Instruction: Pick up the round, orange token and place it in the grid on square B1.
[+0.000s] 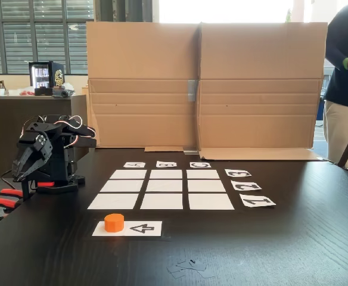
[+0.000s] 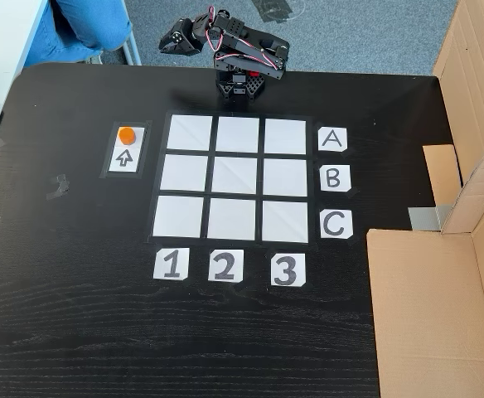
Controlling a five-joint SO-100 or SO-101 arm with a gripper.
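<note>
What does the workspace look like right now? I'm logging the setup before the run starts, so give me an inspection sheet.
Surface: dark wood-grain table, matte, no spills seen.
Job's things: round orange token sits on the white arrow strip, beside the grid; square B1 is bare; all nine cells are bare. Cards A, B, C and 1, 2, 3 border the grid.
Clutter: scraps of clear tape on the table near the front edge in a fixed view.
Grippers: gripper folded at the arm's base, away from the token; jaws shut.
Cables: servo wires loop over the arm.
Surroundings: cardboard screen behind the grid; orange clamps at the table edge; a person stands nearby.
</note>
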